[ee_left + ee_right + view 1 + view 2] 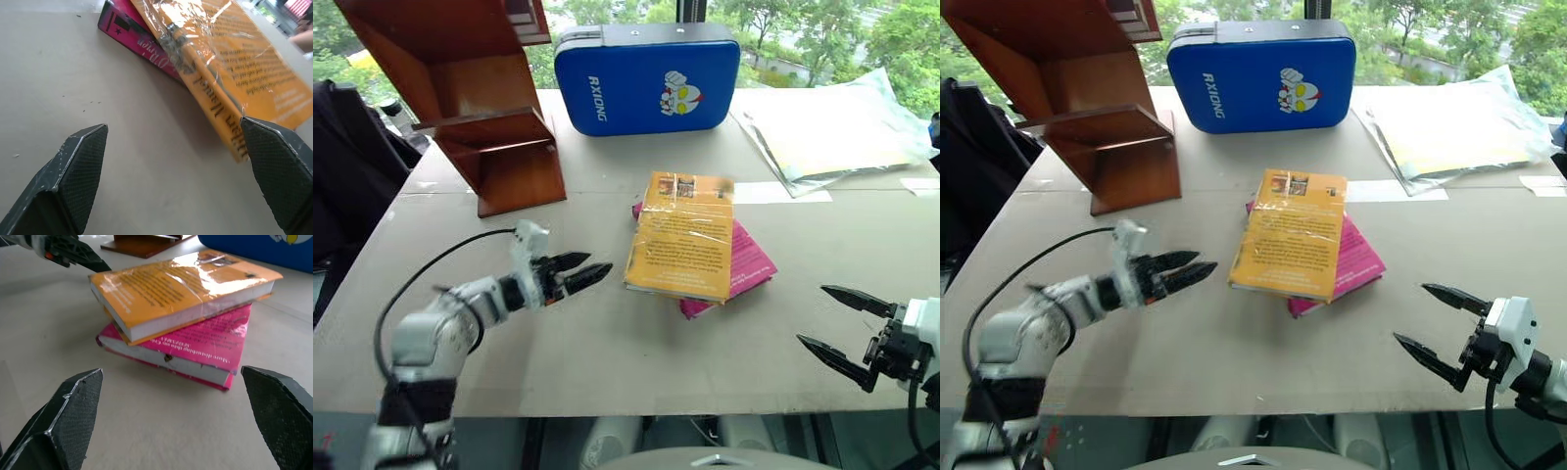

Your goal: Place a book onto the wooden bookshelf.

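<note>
The yellow-orange book (683,236) in shiny wrap lies flat on a smaller pink book (749,266) at the middle of the grey table. My left gripper (579,270) hovers open just left of the book, pointing at its yellow spine (210,98), apart from it. My right gripper (830,323) is open near the table's front right, aimed at the stack (181,289) from a distance. The wooden bookshelf (475,98) stands slanted at the back left, its compartments bare.
A blue zip case (646,78) with a cartoon figure stands at the back centre. A clear plastic sleeve with papers (837,132) lies at the back right. Bare table (607,352) stretches between the grippers and the front edge.
</note>
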Robot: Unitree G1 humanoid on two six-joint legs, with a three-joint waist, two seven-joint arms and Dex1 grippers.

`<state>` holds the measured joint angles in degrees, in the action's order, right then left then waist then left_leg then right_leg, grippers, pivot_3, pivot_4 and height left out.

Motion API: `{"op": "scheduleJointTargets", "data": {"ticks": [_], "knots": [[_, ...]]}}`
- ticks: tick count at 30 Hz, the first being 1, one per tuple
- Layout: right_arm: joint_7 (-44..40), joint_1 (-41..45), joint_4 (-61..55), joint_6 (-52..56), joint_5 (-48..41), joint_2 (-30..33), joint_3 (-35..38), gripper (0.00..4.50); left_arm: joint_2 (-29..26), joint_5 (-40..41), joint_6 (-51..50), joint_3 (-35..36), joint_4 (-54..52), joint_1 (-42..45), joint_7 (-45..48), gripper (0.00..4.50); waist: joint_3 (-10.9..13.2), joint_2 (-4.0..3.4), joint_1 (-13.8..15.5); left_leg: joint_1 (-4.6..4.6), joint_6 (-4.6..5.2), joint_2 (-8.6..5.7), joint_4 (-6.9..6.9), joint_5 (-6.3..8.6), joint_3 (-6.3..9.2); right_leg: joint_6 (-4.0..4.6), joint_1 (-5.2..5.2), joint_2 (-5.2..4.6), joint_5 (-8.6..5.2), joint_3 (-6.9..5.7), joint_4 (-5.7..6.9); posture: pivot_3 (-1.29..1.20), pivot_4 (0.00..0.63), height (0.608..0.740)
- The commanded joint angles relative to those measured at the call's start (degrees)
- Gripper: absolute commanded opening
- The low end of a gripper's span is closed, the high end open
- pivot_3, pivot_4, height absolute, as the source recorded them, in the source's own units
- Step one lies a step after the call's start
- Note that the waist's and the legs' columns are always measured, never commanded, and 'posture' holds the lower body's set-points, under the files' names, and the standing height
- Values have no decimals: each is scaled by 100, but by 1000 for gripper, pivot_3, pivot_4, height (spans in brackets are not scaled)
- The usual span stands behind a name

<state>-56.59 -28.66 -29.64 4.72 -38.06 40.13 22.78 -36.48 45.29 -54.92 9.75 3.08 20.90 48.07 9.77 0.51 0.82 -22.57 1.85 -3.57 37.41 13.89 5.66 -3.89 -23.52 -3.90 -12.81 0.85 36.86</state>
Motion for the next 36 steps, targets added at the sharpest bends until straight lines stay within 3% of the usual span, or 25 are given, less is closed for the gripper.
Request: {"op": "scheduleJointTargets", "data": {"ticks": [1, 8, 15, 25, 32, 36], "knots": [[96, -74, -403, 153, -246, -19, 254, 4500, 143, 537, -1127, -78, 852, 796, 410, 4444, 1, 5, -11, -2, 0, -4, 0, 0, 1, 0, -1, -1, 1, 0, 0, 0, 150, 740], [142, -145, -618, 255, -335, -63, 449, 4500, 430, 300, -2386, -1019, 1900, 2012, 892, 4444, 11, 20, -30, -6, -1, -13, -2, 0, -3, 20, -5, -10, 13, 7, -3, 0, 150, 740], [167, -176, -721, 309, -349, -96, 544, 4500, 322, -375, -2103, -1860, 2513, 2329, 1453, 4444, 13, 23, -24, -6, -2, -10, -2, 0, 1, 21, -5, -13, 13, 8, -1, 0, 150, 740], [171, -103, -721, 367, -346, -69, 578, 4500, 876, -430, -2287, -1771, 2837, 2313, 1631, 4444, 12, 23, 13, -12, -1, -14, 0, 0, 2, 22, -5, -25, 13, 7, -3, 0, 150, 740], [164, -25, -740, 458, -378, -12, 632, 4500, 963, -388, -2423, -1725, 2784, 2155, 1723, 4444, 11, 22, 3, -11, -1, -14, 0, 0, 3, 22, -5, -25, 13, 7, -3, 0, 150, 740], [186, 81, -745, 537, -370, 20, 604, 4500, 968, -350, -2502, -1666, 2739, 2095, 1740, 2849, 12, 23, -1, -12, -1, -14, 0, 0, 2, 22, -5, -25, 13, 8, -3, 0, 150, 740]]}}
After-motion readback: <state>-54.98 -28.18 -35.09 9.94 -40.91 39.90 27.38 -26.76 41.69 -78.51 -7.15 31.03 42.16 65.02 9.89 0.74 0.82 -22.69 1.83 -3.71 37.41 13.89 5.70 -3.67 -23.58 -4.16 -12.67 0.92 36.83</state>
